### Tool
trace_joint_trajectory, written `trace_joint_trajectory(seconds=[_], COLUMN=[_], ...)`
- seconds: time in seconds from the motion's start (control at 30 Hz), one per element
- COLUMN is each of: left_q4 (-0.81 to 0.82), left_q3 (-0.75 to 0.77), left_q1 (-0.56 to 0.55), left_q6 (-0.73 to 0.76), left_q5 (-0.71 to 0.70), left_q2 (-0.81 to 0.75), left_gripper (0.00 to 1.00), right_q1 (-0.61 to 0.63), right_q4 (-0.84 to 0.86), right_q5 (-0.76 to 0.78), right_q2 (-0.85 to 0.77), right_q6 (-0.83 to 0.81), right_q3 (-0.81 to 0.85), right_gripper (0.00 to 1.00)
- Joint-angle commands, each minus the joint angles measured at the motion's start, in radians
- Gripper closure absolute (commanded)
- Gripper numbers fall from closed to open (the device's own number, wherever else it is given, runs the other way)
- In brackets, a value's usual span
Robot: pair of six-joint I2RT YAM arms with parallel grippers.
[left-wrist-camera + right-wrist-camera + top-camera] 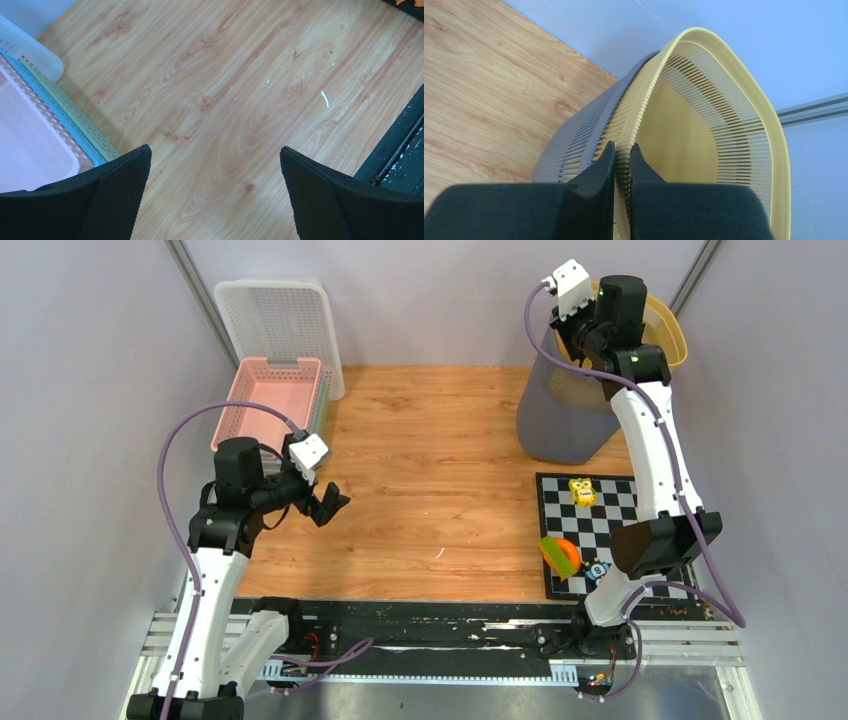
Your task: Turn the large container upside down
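Rim of the large yellow container (684,130) pinched by the right claw (622,147).
Nested in one grey container (560,425) behind the checkered mat (615,502): two containers counted. The left claw (215,152) is held wide, left of the mat.

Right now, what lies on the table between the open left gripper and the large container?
Nothing. In the top view, only bare wooden table stretches from the left gripper to the large container.
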Motion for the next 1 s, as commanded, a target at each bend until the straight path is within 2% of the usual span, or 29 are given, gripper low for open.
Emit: trace_joint_trajectory(seconds=[0.0,0.4,0.6,0.67,0.77,0.87,0.9,0.97], left_q4=[0.019,0.016,0.019,0.019,0.019,0.017,0.018,0.015], left_q3=[-0.008,-0.008,-0.009,-0.01,-0.008,-0.007,-0.007,-0.007], left_q1=[0.004,0.003,0.002,0.004,0.003,0.004,0.003,0.003], left_q6=[0.003,0.004,0.006,0.006,0.005,0.004,0.004,0.004], left_q5=[0.02,0.017,0.016,0.015,0.016,0.014,0.013,0.012], left_q2=[-0.01,-0.013,-0.012,-0.008,-0.007,-0.008,-0.009,-0.009], left_gripper=[0.0,0.0,0.0,0.0,0.0,0.0,0.0,0.0], right_q1=[0.019,0.129,0.131,0.131,0.131,0.13,0.13,0.131], right_q4=[0.177,0.156,0.044,-0.009,-0.119,-0.252,-0.287,-0.337], right_q5=[0.045,0.036,0.053,0.057,0.031,-0.016,-0.036,-0.067], right_q2=[-0.083,-0.127,-0.112,-0.096,-0.052,0.015,0.04,0.063], right_q6=[-0.13,-0.244,-0.123,-0.055,0.029,0.085,0.098,0.107], right_q3=[0.075,-0.134,-0.052,0.008,0.102,0.226,0.261,0.302], right_gripper=[0.98,0.98,0.97,0.87,0.51,0.24,0.19,0.16])
